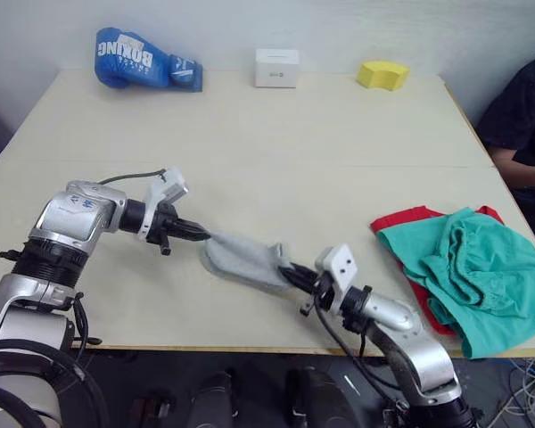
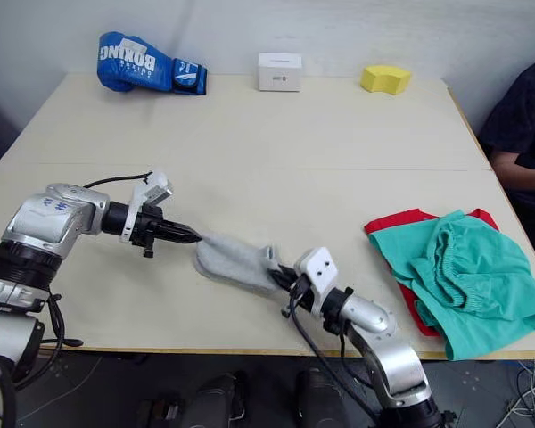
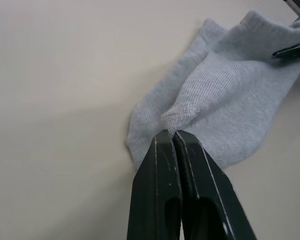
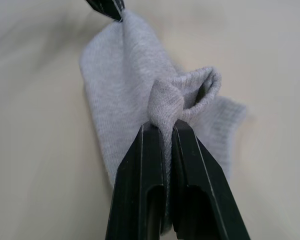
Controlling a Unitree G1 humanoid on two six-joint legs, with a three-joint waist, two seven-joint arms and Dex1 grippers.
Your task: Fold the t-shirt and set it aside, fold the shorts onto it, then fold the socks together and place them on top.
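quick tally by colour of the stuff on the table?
Red: 1, t-shirt
Teal: 1, shorts
Grey: 1 bundle, socks
Blue: 1, boxing glove
White: 1, box
Yellow: 1, block
Total: 6

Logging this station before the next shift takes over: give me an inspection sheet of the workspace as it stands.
Surface: pale table, flat, bare at its middle.
Job's things: socks stretched between both grippers near the front edge; shorts lying folded on the t-shirt at the robot's right.
Clutter: blue boxing glove, white box, yellow block along the far edge.
Grippers: left gripper and right gripper each shut on the socks.
Cables: black cable on the left arm.
Surroundings: seated person at the right.
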